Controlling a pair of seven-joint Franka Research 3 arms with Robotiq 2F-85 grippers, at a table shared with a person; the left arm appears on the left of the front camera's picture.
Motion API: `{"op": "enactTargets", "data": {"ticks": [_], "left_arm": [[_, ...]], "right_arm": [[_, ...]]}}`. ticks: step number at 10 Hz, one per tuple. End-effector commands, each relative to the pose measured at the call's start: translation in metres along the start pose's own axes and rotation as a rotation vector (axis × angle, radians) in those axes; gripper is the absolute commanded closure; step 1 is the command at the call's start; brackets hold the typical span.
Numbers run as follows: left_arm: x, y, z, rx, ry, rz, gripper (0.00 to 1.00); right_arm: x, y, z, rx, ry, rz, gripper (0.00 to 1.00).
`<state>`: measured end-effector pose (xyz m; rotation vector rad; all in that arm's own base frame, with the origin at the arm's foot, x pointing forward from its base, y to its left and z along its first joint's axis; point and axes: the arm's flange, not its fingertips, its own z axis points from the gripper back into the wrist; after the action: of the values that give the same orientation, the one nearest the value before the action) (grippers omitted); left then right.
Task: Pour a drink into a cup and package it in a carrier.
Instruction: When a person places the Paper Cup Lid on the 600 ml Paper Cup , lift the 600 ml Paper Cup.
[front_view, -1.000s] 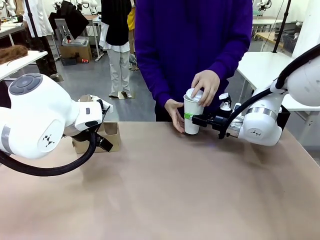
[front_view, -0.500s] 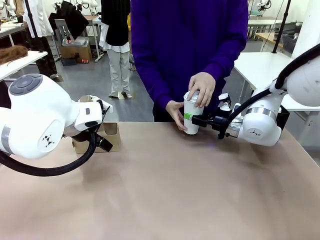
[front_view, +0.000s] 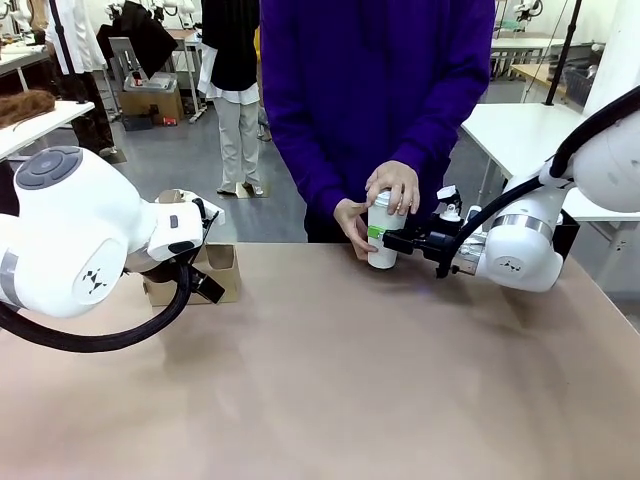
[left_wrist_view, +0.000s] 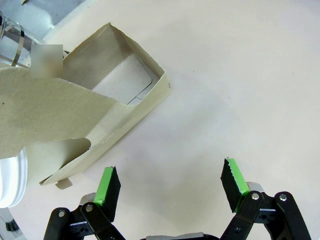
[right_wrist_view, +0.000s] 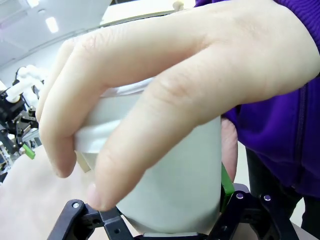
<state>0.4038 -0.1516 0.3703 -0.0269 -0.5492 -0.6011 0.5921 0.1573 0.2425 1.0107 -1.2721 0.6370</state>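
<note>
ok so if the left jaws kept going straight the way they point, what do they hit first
Probably the bare table: the open jaws point at it, with the carrier off to one side. Depth is unclear, so one jaw could graze the carrier's low wall.

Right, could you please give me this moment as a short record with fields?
cup: upright near the table's far edge, lid on top
right hand: shut on the cup's side
person's hands: one pressing the lid, one against the cup's side
left hand: open, above the table beside the carrier
carrier: on the table, robot's left side
</note>
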Motion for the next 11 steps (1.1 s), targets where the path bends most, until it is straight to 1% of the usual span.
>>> {"op": "enactTargets", "data": {"ticks": [1,11], "left_arm": [[-0.0001,-0.0001,0.0004,-0.001,-0.001,0.001,0.00],[-0.0001,-0.0001,0.0004,-0.001,-0.001,0.001,0.00]], "right_arm": [[0.0055,0.0042,0.0002,-0.001,-0.011,0.004,0.20],[0.0055,0.0042,0.0002,-0.001,-0.011,0.004,0.20]]}}
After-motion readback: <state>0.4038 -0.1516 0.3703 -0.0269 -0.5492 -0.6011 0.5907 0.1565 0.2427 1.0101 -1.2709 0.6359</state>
